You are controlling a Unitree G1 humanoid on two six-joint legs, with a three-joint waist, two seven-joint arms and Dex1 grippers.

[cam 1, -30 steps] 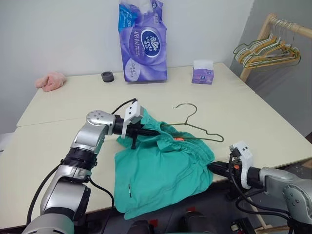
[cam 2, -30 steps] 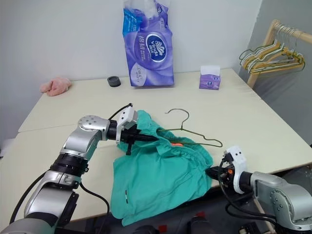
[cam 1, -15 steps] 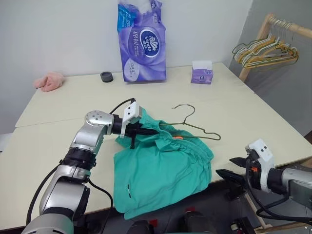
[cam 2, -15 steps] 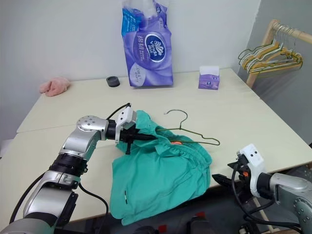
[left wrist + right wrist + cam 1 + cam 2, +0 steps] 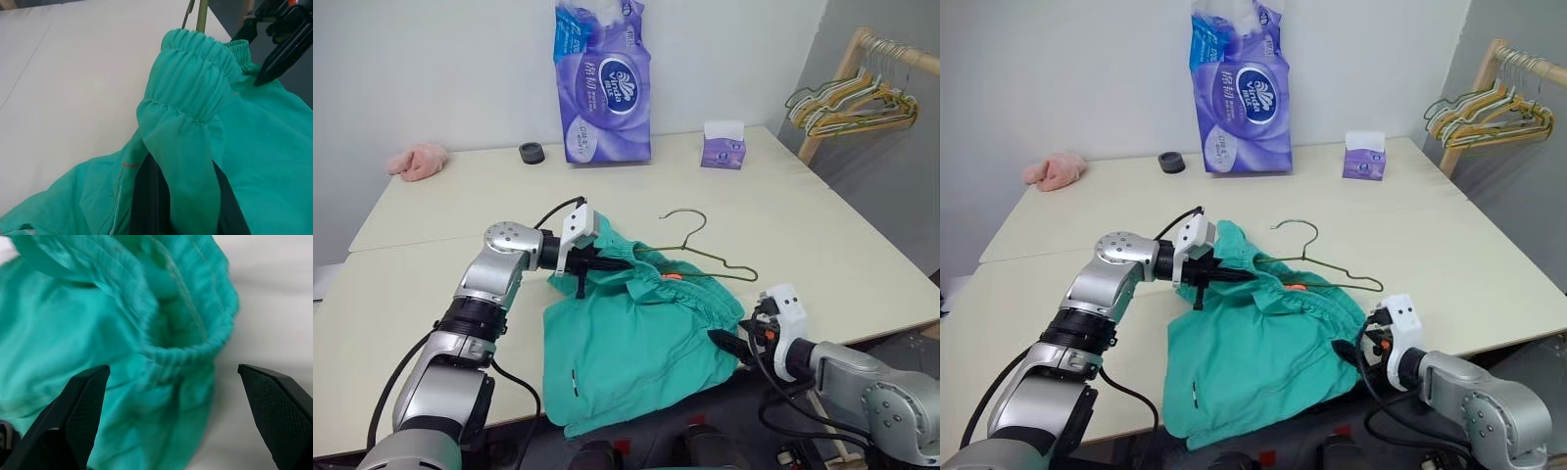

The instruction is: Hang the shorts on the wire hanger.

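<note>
You've got the shorts (image 5: 636, 343) on the near part of the table (image 5: 822, 245), hanging over its front edge. The wire hanger (image 5: 705, 257) lies just behind them, one end under the waistband. Far back sits the tissue pack (image 5: 603, 83), with a small round thing (image 5: 531, 153) and a cloth (image 5: 417, 162) to its left and a tissue box (image 5: 722, 146) to its right. Off the table's right there's a rack of hangers (image 5: 847, 98).

A cream table (image 5: 460, 211) stands against a plain white wall (image 5: 431, 69); a wooden clothes rack (image 5: 837, 78) stands beside it.
</note>
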